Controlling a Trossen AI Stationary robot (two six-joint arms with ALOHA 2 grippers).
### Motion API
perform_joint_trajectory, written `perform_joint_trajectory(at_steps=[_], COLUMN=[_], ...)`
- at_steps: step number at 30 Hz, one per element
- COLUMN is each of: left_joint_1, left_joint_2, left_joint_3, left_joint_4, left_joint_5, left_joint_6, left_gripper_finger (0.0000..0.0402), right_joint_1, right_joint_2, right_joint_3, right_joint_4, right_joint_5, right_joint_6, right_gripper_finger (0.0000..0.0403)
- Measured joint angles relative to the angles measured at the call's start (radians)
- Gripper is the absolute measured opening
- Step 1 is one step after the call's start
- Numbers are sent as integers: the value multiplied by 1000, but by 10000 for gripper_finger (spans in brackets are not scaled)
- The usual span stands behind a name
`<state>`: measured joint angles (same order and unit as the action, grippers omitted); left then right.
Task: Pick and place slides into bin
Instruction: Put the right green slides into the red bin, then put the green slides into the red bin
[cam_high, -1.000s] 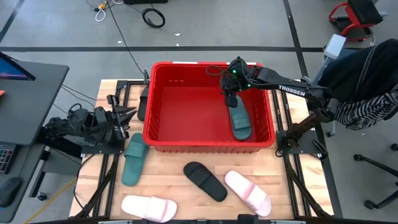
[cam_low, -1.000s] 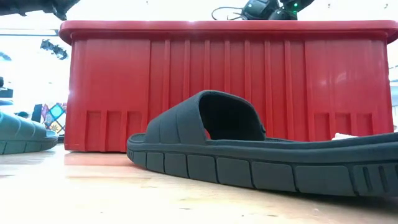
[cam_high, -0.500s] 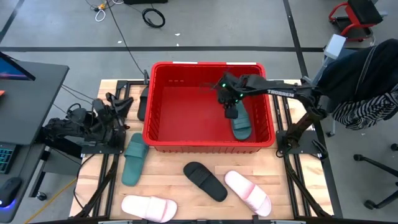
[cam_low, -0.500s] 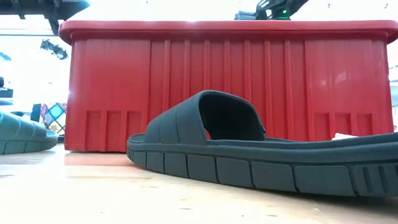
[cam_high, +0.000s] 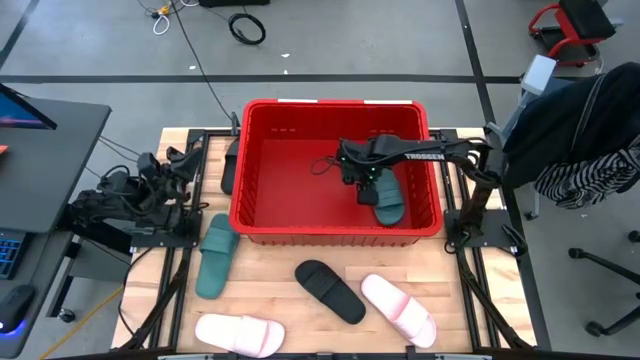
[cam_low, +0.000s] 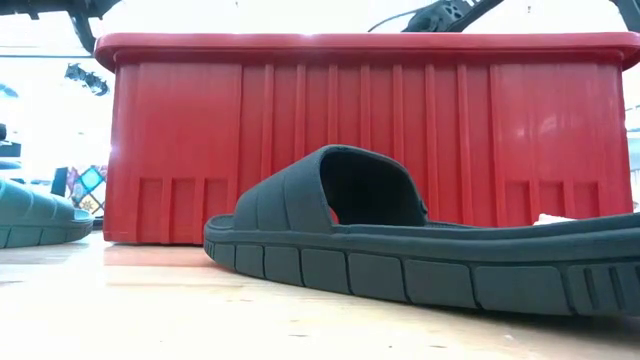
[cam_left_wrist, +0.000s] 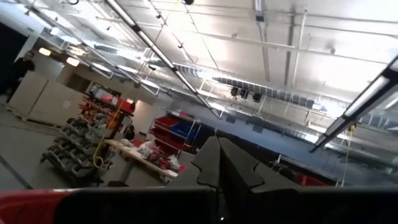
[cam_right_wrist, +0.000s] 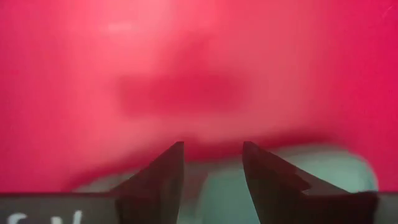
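The red bin (cam_high: 330, 103) stands at the table's middle and fills the low view (cam_low: 360, 140). My right gripper (cam_high: 366, 186) reaches down inside it, open over a teal slide (cam_high: 390, 202) near the bin's right wall. A second teal slide (cam_high: 215, 258), a black slide (cam_high: 330, 291) and two pale pink slides (cam_high: 398, 308) (cam_high: 240, 334) lie sole-down on the table in front of the bin. My left gripper (cam_left_wrist: 219, 168) is shut and empty at the table's left edge (cam_high: 188, 160), pointing up toward the ceiling. My right gripper is empty near the teal slide's far end (cam_high: 378, 190), coming from above and the right. In the right wrist view the teal foam (cam_right_wrist: 214, 186) shows between the two fingers (cam_right_wrist: 165, 174), which stand a little apart. The slide's near end points at the bin's near wall.
The black slide (cam_low: 400, 250) lies close in front of the low camera, with the table's teal slide (cam_low: 35, 215) at its left. The bin's walls enclose my right gripper. A desk with a monitor stands left of the table; a chair with clothing stands to the right.
My right gripper has gone down into the bin and a little toward its near left, the arm stretching lower across the right rim. The teal slide has stayed by the right wall. My left gripper has drawn back slightly toward the table's far left.
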<state>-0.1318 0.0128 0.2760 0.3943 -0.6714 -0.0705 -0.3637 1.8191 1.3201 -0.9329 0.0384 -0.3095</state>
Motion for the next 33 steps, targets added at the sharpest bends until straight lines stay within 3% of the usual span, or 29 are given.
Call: perform_joint_trajectory(at_steps=[5, 10, 18, 22, 29, 33], left_joint_1=[0, 0, 0, 0, -5, -37], left_joint_2=[23, 164, 449, 596, 786, 842], left_joint_3=[58, 216, 554, 714, 873, 862], left_joint_4=[-107, -444, -1082, -1341, -1737, -1796], left_joint_5=[-39, -58, -10, 169, 681, 739], left_joint_6=[39, -41, -352, -479, -746, -794], left_gripper_finger=[34, 76, 116, 124, 120, 118], right_joint_1=[0, 0, -2, -2, -11, -22], right_joint_2=[4, -1, -35, -96, -263, -352], right_joint_3=[0, 0, 5, 42, 54, 54], right_joint_4=[-106, -182, -218, -209, -120, -106], right_joint_5=[0, 1, 77, 92, 95, 155], right_joint_6=[-1, 1, -6, 18, 113, 184], right_gripper_finger=[168, 168, 168, 168, 168, 169])
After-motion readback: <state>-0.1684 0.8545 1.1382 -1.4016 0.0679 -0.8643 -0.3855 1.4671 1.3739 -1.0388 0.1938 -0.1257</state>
